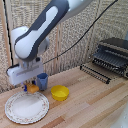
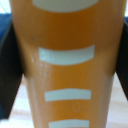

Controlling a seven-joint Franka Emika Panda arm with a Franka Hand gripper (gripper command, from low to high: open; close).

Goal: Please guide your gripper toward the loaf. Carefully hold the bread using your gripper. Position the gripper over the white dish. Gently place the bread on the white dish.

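An orange loaf (image 2: 67,65) with pale stripes, blurred, sits between dark fingers (image 2: 9,75).

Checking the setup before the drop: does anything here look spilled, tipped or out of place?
Nothing stands out. The gripper holds the bread just above the far rim of the white dish; the yellow bowl and blue cup stand upright, with no spills visible.

Ext. cam high, wide over table (image 1: 95,107) — wrist cam tight on bread (image 2: 67,70).

bread (image 2: 67,65) orange (pale stripes) | bowl (image 1: 60,92) yellow | cup (image 1: 42,80) blue
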